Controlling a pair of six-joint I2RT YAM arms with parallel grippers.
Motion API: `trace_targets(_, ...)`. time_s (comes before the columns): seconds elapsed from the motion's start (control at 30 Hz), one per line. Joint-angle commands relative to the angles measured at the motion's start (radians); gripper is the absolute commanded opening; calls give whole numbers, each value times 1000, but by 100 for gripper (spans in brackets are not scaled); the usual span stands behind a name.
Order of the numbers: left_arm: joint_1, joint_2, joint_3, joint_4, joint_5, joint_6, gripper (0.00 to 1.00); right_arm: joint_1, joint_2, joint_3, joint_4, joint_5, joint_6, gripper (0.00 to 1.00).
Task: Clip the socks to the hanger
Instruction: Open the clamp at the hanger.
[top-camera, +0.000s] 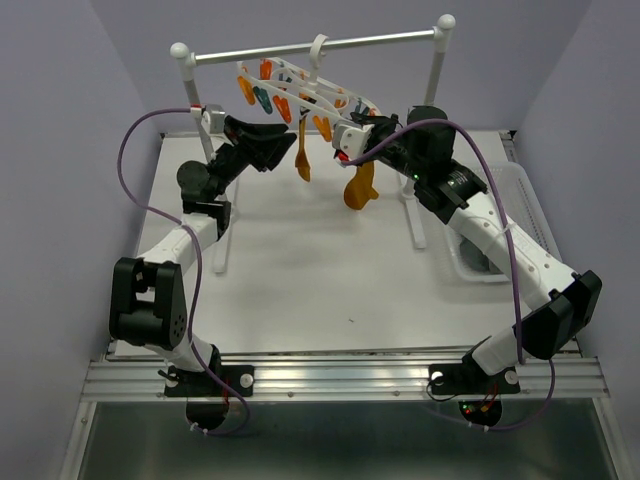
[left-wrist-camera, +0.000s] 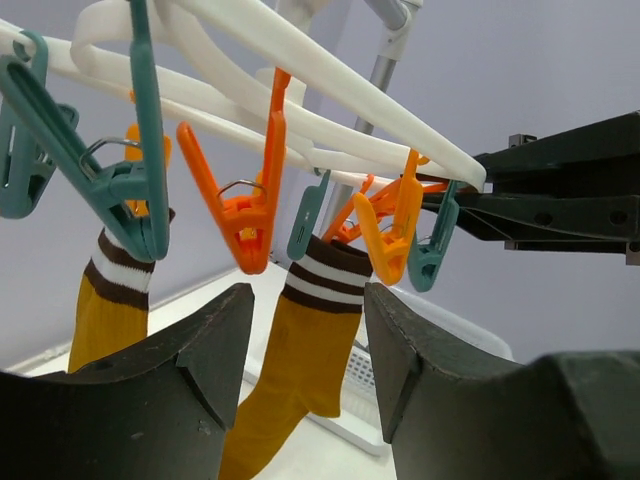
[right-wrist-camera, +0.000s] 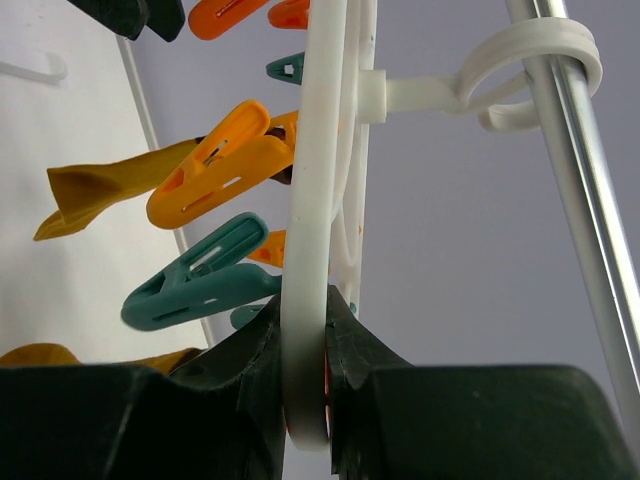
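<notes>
Right gripper (right-wrist-camera: 305, 345) is clamped on the hanger (right-wrist-camera: 307, 200), fingers pinching the white rim at its right end. Wrist view shows the frame running straight up out of the jaws. Left gripper (left-wrist-camera: 305, 300) has its jaws apart with nothing between them, tips just under the row of clips on the hanger's left side.

Hanger is hooked on the metal rail (top-camera: 330, 43) at the far side of the table (top-camera: 300, 290). Two mustard socks (top-camera: 358, 187) are on it, dangling clear of the table, close to both grippers. In the left wrist view one sock (left-wrist-camera: 300, 370) hangs beyond the gap between the fingers, striped cuff up at the clips. The other sock (left-wrist-camera: 110, 310) is further left, cuff under a teal clip (left-wrist-camera: 140, 200).

Clear basket (top-camera: 520, 200) sits on the table's right side beside the right arm, something dark inside, can't tell what.
</notes>
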Motion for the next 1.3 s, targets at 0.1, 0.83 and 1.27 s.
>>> trace_targets(0.1,-19,-40,49,393,-64,94,60,-5,-39,-16,21,22,66,3)
trace_targets(0.83,-68,-71,100,141,-208,328,67,-5,-56,-17,21,-27,78,3)
trace_targets(1.27,-81,-109,44,56,-239,410,67,-5,-57,-22,22,-20,67,3)
